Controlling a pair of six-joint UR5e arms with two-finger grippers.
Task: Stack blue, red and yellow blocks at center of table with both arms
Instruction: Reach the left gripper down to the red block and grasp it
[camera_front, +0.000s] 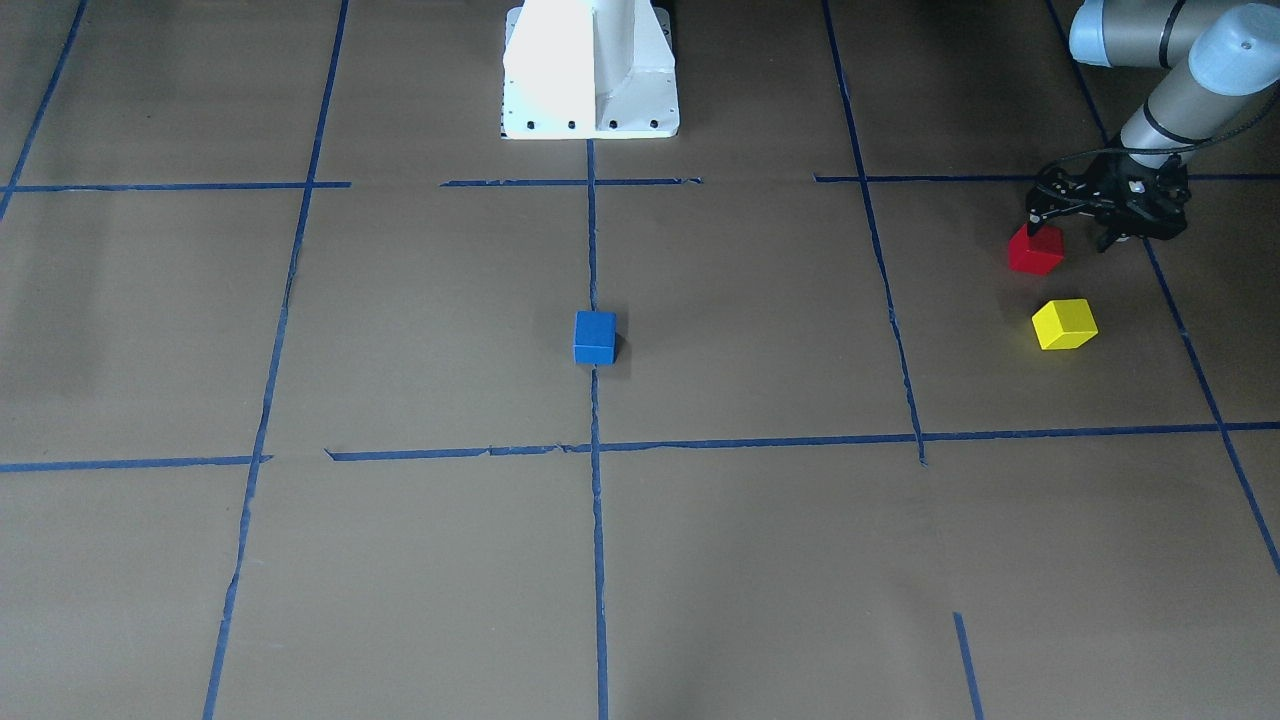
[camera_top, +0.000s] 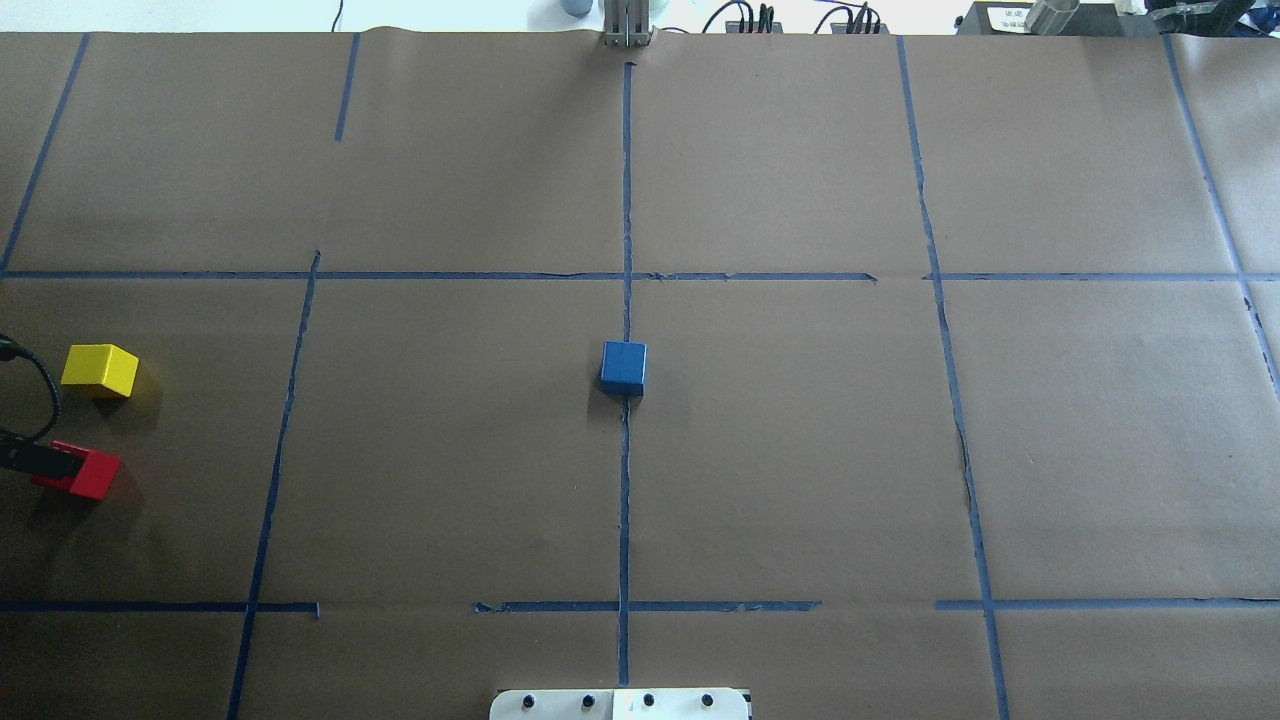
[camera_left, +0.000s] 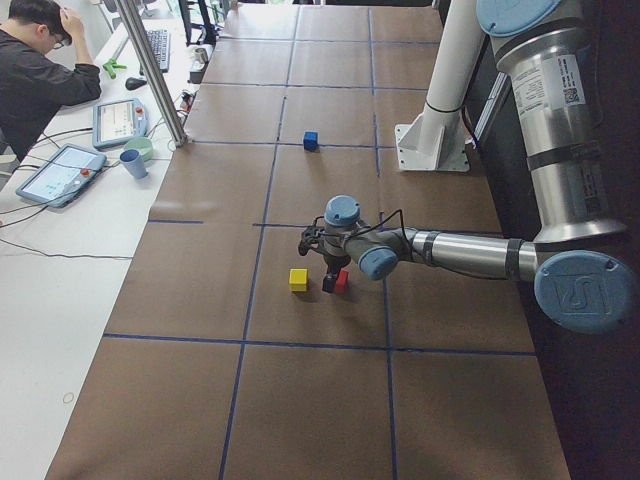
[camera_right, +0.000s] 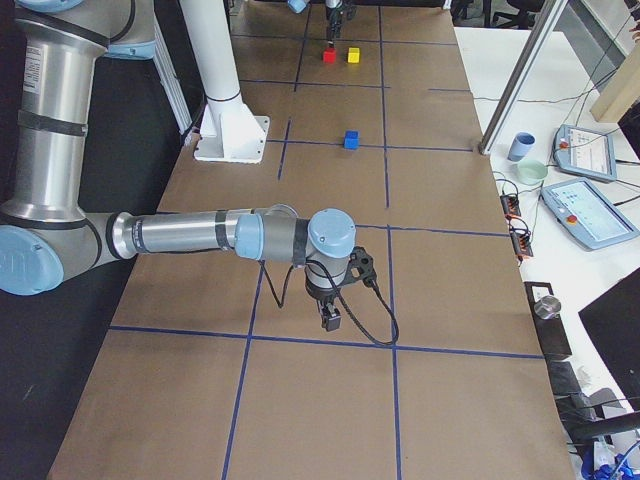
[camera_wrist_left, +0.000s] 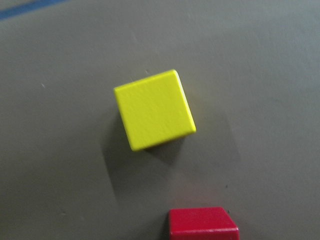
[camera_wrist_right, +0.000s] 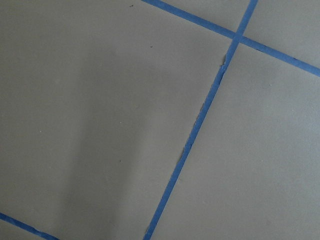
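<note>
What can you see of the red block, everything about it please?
The small red cube-shaped block, seemingly painted wood with plain matte faces, sits flat on the brown paper-covered table on the robot's far left, beside the yellow cube without touching it. The left gripper hangs over it with jaws apart, one overlapping the block's edge; contact is unclear.

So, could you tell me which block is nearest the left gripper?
The red block: the left gripper is right at it, while the yellow block lies apart beside it and the blue block sits mid-table.
</note>
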